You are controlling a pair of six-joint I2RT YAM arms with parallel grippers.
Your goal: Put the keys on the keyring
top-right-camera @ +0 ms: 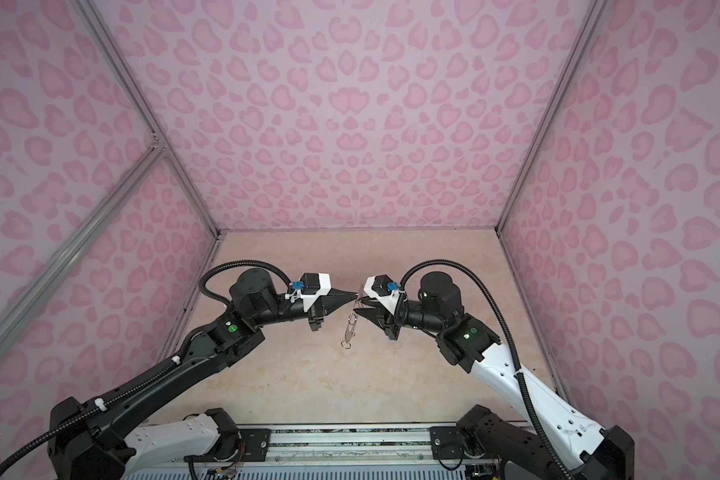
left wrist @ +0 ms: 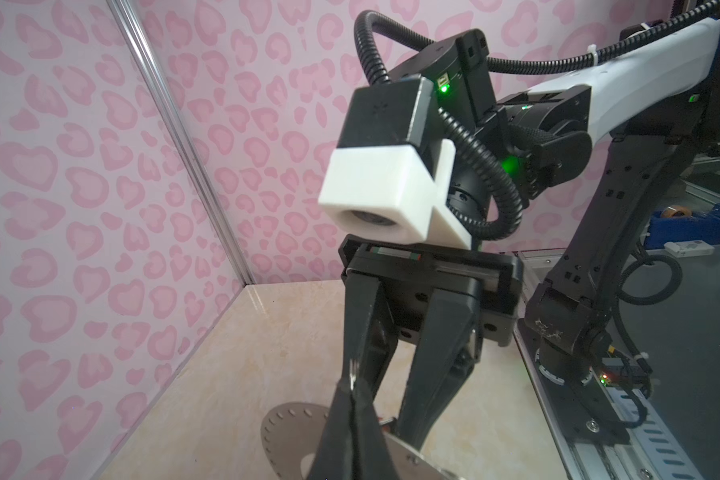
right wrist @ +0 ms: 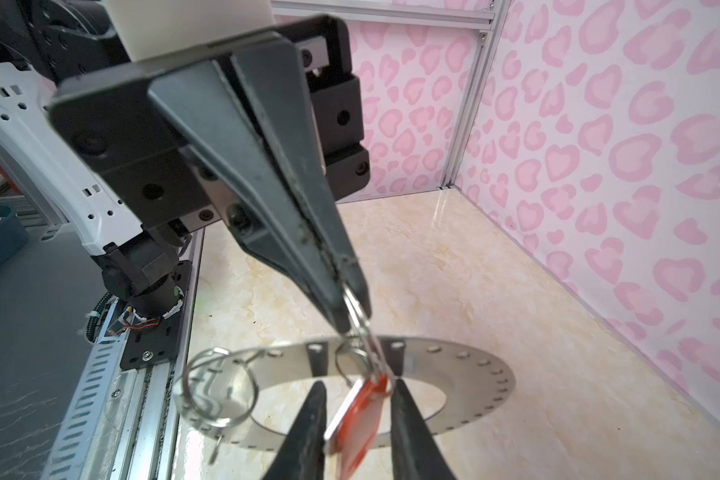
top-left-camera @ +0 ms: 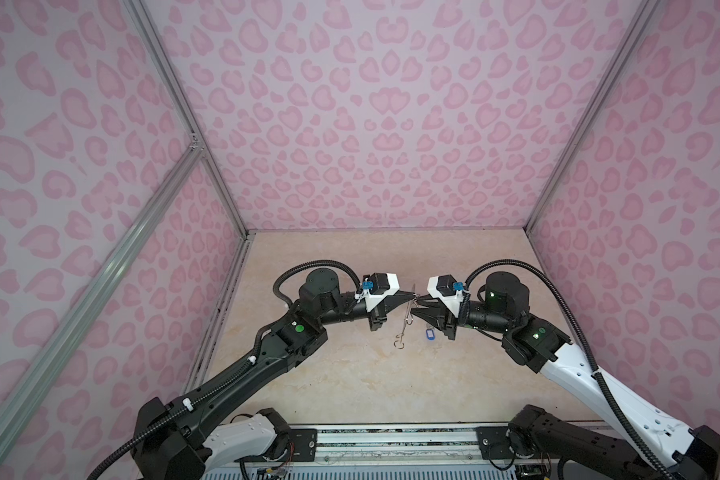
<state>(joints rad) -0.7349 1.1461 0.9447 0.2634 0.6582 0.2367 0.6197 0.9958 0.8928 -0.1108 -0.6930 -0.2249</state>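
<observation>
In both top views the keyring hangs edge-on in the air between the arms. My left gripper is shut on a thin wire loop at its upper rim. In the right wrist view the grey disc shows its rim holes, with a large wire loop on its edge. The red-tagged key hangs from a small ring under the left fingertips. My right gripper is closing with the red tag between its fingers. The blue-tagged key lies on the table below.
The marble-look table is boxed in by pink patterned walls at the back and both sides. An aluminium rail runs along the front edge between the arm bases. A blue tape dispenser sits outside the cell.
</observation>
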